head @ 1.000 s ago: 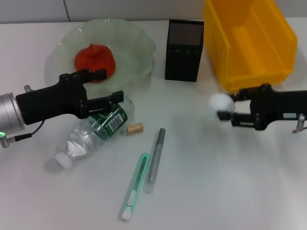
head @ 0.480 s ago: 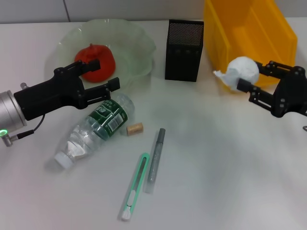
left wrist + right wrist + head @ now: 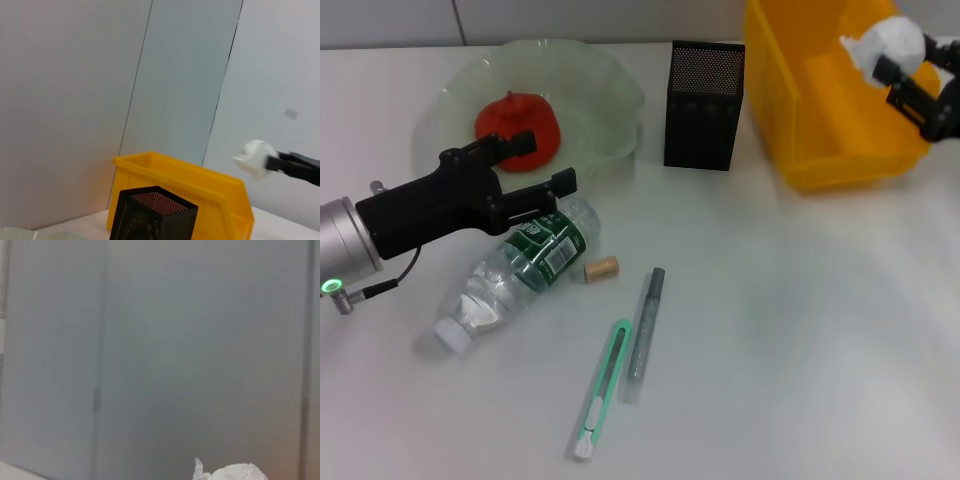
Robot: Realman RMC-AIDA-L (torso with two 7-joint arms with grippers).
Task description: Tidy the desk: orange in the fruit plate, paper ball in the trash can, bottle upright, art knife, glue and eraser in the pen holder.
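My right gripper (image 3: pixel 908 55) is shut on the white paper ball (image 3: pixel 888 40) and holds it over the far right part of the yellow bin (image 3: pixel 820 150). The ball also shows in the left wrist view (image 3: pixel 256 156) and the right wrist view (image 3: pixel 230 473). My left gripper (image 3: pixel 552 160) is open, above the upper end of the clear bottle (image 3: pixel 520 270), which lies on its side. The orange (image 3: pixel 517 128) lies in the green glass plate (image 3: pixel 600 90). A small tan eraser (image 3: pixel 601 268), a grey glue stick (image 3: pixel 645 328) and a green art knife (image 3: pixel 600 388) lie on the table. The black mesh pen holder (image 3: pixel 704 105) stands upright.
The pen holder stands between the plate and the yellow bin, close to the bin's left wall. The white table (image 3: pixel 800 340) spreads out in front of the bin. In the left wrist view the bin (image 3: pixel 200 185) stands behind the pen holder (image 3: pixel 152 212).
My right gripper has lifted the paper ball from the table in front of the bin up and back over the bin. My left gripper has shifted only slightly near the bottle.
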